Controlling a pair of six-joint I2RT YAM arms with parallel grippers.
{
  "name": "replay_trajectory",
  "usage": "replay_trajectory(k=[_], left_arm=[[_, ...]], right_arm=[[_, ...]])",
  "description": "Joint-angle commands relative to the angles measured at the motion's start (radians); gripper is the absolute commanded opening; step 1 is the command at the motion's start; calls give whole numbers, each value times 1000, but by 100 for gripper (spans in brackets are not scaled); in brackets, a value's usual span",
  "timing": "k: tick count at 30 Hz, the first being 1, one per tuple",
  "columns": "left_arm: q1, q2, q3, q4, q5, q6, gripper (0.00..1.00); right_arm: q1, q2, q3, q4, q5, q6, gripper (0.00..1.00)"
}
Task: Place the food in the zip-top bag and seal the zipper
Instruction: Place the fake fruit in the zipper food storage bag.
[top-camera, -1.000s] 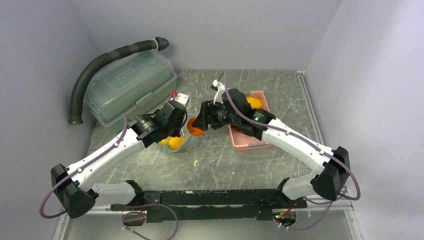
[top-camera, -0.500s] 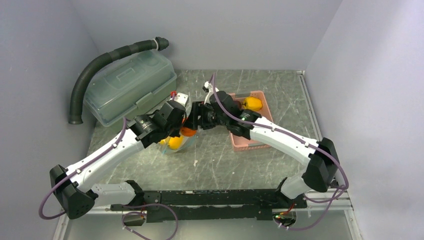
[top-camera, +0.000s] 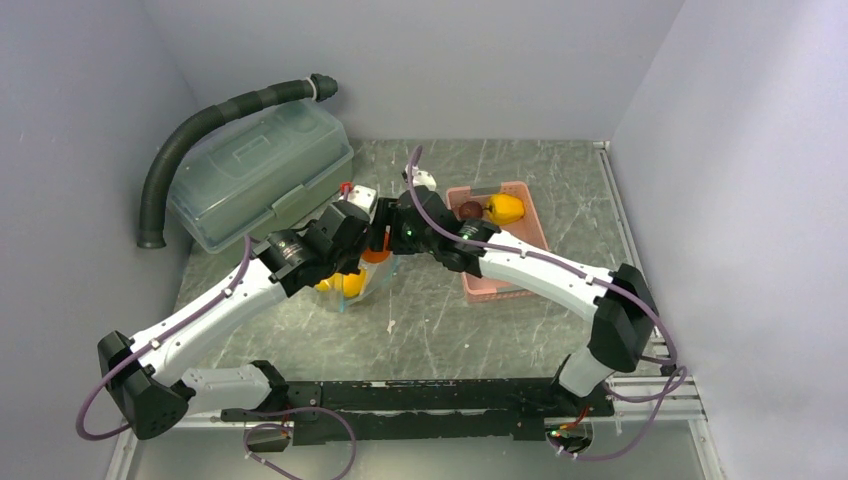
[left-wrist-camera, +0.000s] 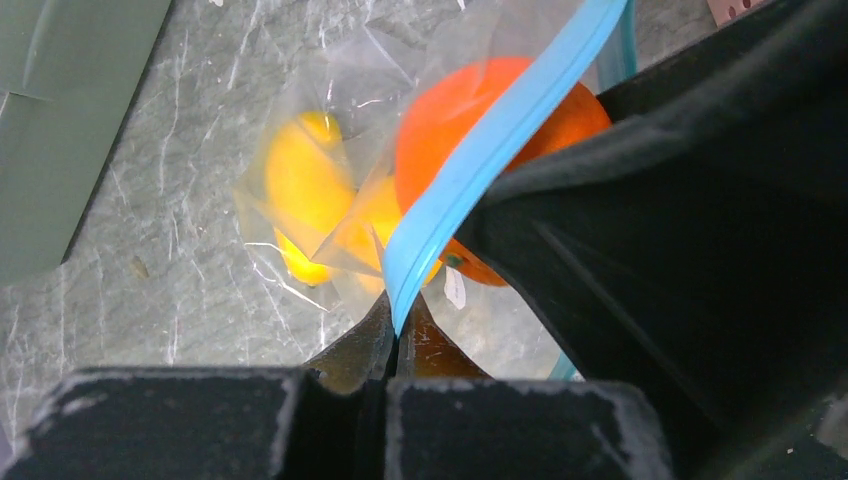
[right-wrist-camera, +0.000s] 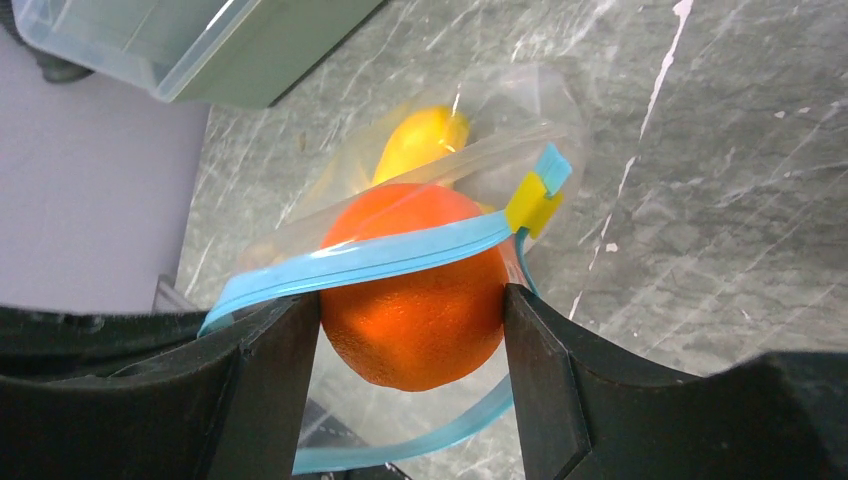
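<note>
Two arms reach in from the near edge and meet left of centre on the grey marbled desk (top-camera: 520, 165).

Grey-green lidded box (top-camera: 255, 175): back left of desk, lid on. A black ribbed hose (top-camera: 200, 125) curves round its far side.

Pink basket (top-camera: 497, 283): right of centre, just beside the right arm. It holds one yellow-orange fruit (top-camera: 505, 208) and a small brown-red ball (top-camera: 470, 210), side by side at its far end.

Zip-top bag (right-wrist-camera: 520, 115): clear, crumpled, lying on the desk between box and basket, under both wrists, mouth open.

Right gripper (right-wrist-camera: 412, 335): jaws spread wide, one finger touching each side of the round orange (right-wrist-camera: 420, 300), clamping it. The orange sits in the bag's mouth. One run of the zipper (left-wrist-camera: 500, 130) crosses over it and the other run loops beneath it.

Left gripper (left-wrist-camera: 400, 335): jaws pressed together, pinching the end of the teal zipper strip and holding that lip up.

Yellow fruits (left-wrist-camera: 300, 190): already inside the bag, deeper than the orange, seen through the plastic. The exact count is not clear, since the film folds over them.

Yellow slider tab (right-wrist-camera: 530, 205): on the zipper at the end of the mouth, beside the orange, away from the left pinch.
</note>
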Motion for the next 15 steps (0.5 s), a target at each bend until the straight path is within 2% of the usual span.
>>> replay_trajectory(k=[1,6,12,15], left_arm=[[4,-27,-4,29,11,14,0],[5,-29,-4,29,11,14,0],[5,-29,-3,29,13,14,0],[5,-29,-3,29,14,14,0]], right_arm=[[19,31,81,-12,128,61,37],[24,60,103,-46,178,109,47],[24,74,116,-66,199,147,67],[25,71,112,-65,199,154,73]])
